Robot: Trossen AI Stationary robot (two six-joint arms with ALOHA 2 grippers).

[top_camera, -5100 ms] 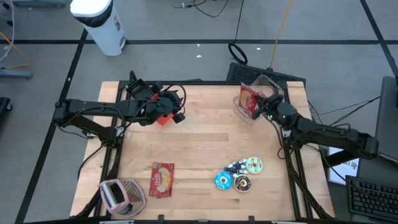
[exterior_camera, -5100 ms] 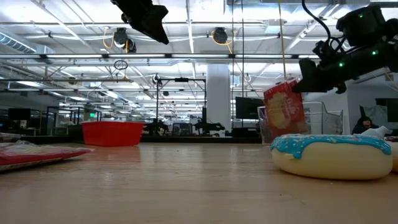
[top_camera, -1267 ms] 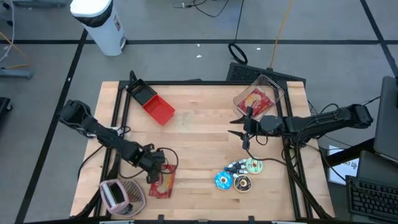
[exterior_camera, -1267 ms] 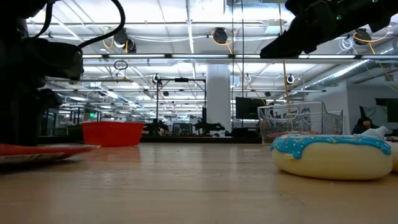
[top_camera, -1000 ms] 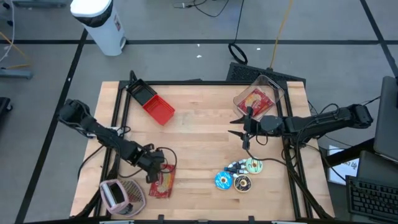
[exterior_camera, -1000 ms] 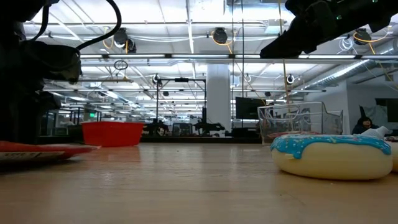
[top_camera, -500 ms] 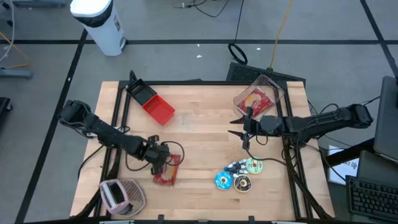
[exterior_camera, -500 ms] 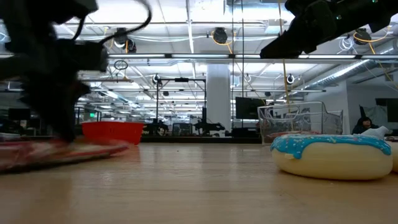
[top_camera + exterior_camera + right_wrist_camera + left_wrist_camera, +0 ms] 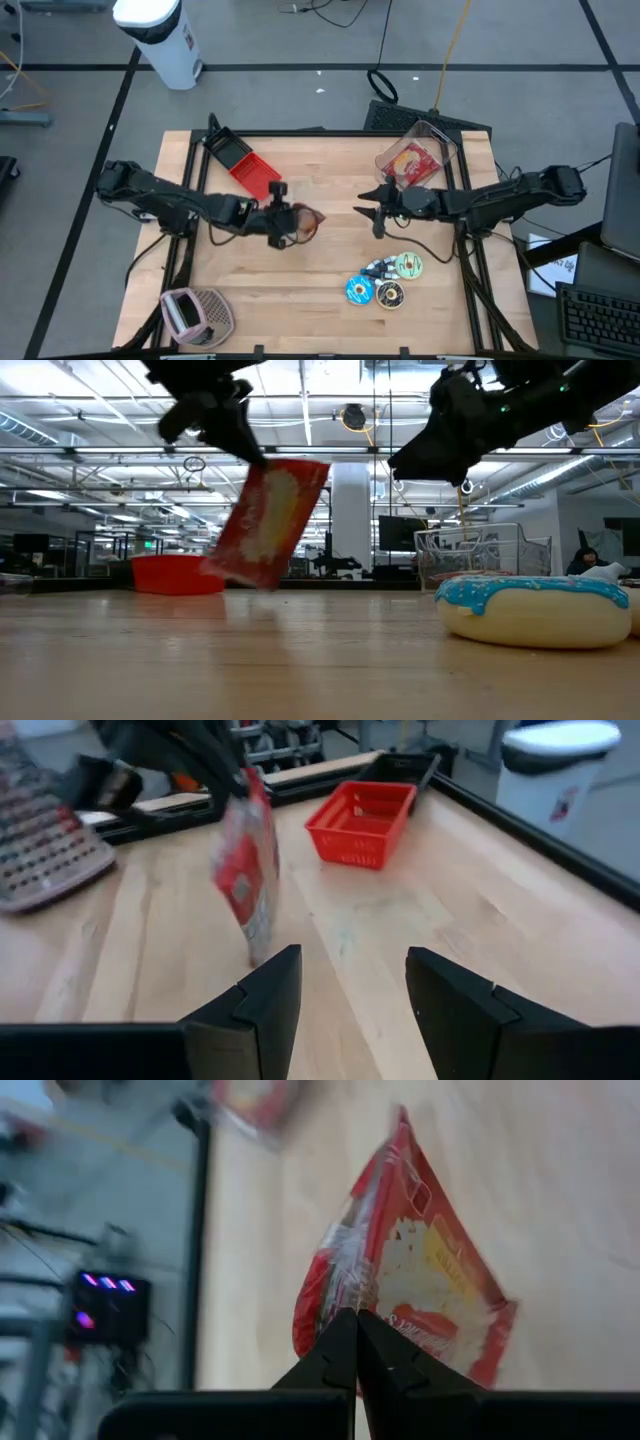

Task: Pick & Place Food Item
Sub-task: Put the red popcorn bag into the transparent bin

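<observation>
One flat red crinkly snack packet (image 9: 303,224) hangs pinched in the left gripper (image 9: 279,221) above table centre; placing remains, right gripper (image 9: 376,217) spread at three o'clock.

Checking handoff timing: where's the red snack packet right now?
The flat red foil snack packet hangs off the table in the shut left pincer, mid-table in the high view, between the red plastic basket and the open right pincer.
</observation>
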